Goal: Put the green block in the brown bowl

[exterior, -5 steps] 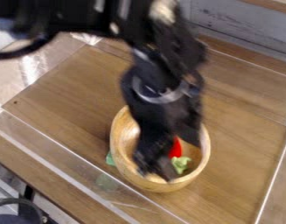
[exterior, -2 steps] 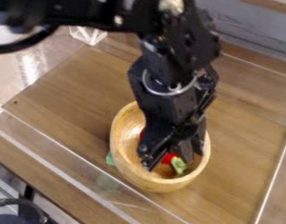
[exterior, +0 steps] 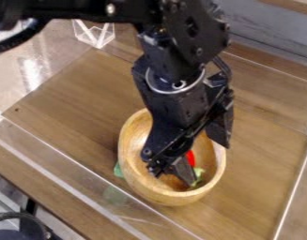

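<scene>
The brown bowl (exterior: 133,150) stands on the wooden table, near its front. My black gripper (exterior: 176,165) points steeply down into it, fingers (exterior: 157,160) spread apart with nothing between them. Inside the bowl, right by the fingertips, lies a red toy (exterior: 191,162). A small green piece (exterior: 200,177) that looks like the green block rests just beside it on the bowl's floor. The arm hides much of the bowl's inside.
A green speck (exterior: 118,170) shows just outside the bowl's left rim. A clear plastic object (exterior: 93,35) stands at the table's back left. A transparent sheet (exterior: 55,164) lines the front-left edge. Wooden tabletop (exterior: 262,159) lies to the right of the bowl.
The wrist has turned a little over the bowl and the picture is sharper. The fingers now stand apart, and the green piece shows beside the red toy.
</scene>
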